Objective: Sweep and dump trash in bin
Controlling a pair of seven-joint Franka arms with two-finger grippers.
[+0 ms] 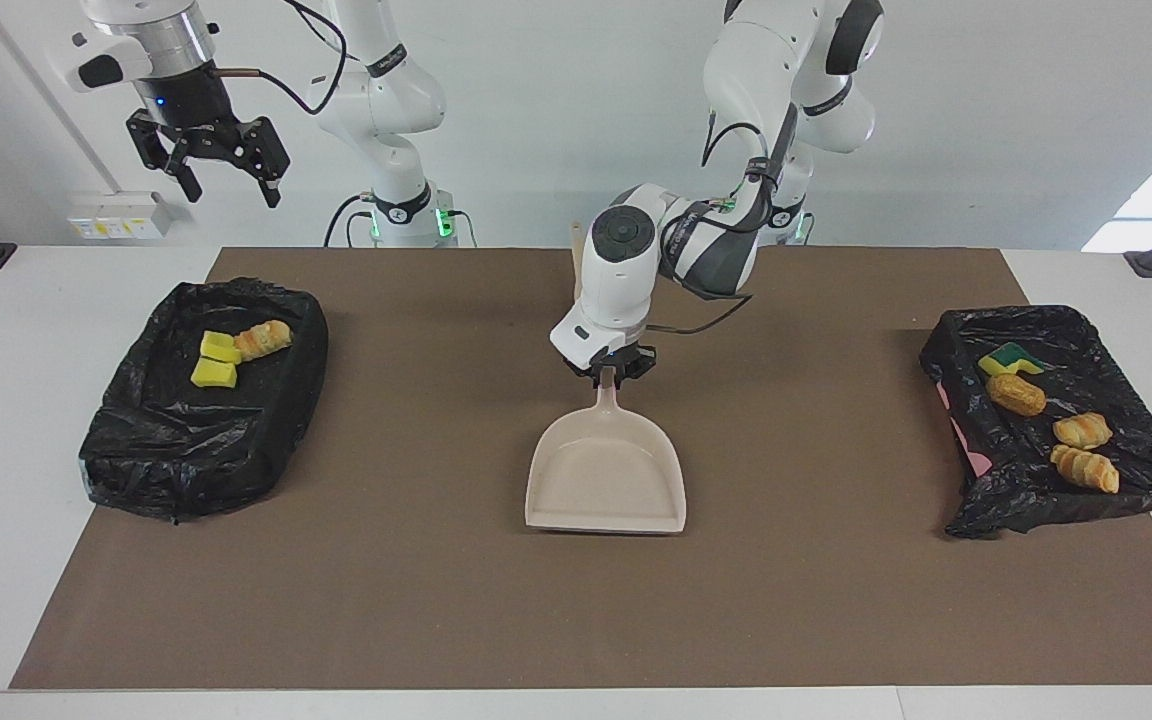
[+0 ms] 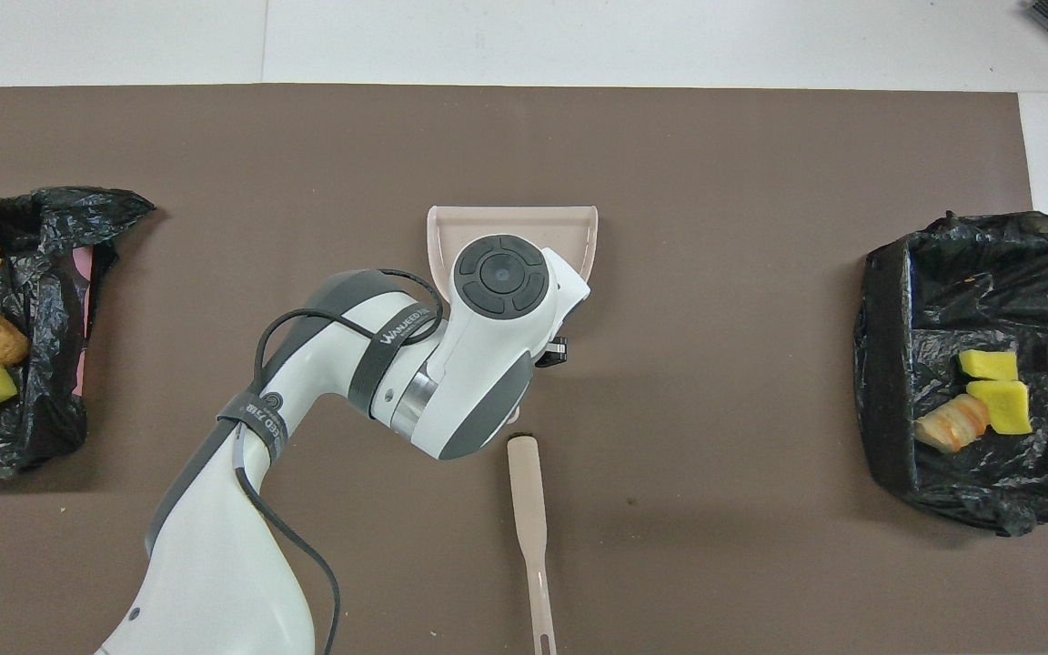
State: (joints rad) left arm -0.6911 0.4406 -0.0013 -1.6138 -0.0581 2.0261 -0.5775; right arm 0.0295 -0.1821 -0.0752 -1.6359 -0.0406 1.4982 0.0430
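Seven lumps of trash, yellow sponge chunks and tan croissant-like pieces, are all seen inside two black-bagged bins, one at nine o'clock of the facing view, one at three o'clock, and none on the brown mat, so the task is judged nearly done. A beige plastic dustpan, empty, is held by its handle in the clamped left gripper at mat centre. Only the facing view shows that grip and the raised, open right gripper at eleven o'clock; the beige brush is shown whole only overhead, at six o'clock.
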